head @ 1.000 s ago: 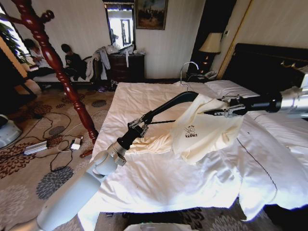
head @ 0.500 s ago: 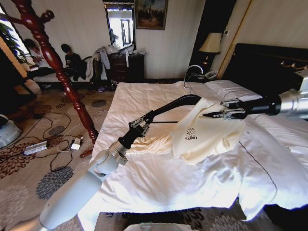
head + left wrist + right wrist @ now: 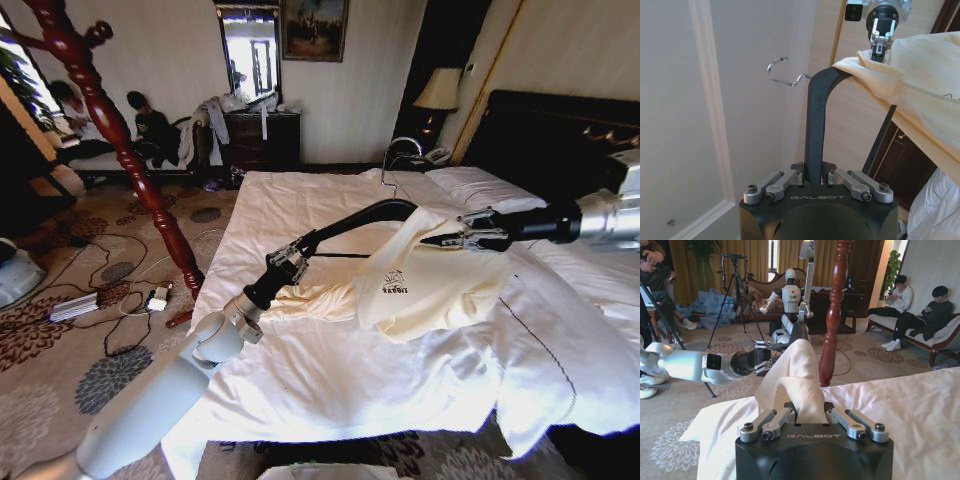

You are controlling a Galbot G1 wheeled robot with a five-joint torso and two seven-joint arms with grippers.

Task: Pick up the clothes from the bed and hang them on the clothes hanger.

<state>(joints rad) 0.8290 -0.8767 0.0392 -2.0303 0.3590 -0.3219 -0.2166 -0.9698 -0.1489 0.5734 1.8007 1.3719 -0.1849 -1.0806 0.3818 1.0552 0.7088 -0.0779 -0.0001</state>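
Black and shoulder-shaped, the thin clothes hanger point(image 3: 352, 217) is clamped at one end by the left end effector point(image 3: 290, 260), that arm reaching diagonally up over the wide white-quilted bed point(image 3: 330, 370); the right end effector point(image 3: 440, 240) stretches level from the headboard side, pinching the cream printed shirt point(image 3: 425, 280) draped over the hanger's far shoulder; open quilt lies beneath, the bed's edge nearer the robot.

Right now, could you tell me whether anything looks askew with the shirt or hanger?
The shirt sits lopsided: it drapes one end of the hanger, while the end held by the left gripper is bare. The right gripper pinches its fabric.
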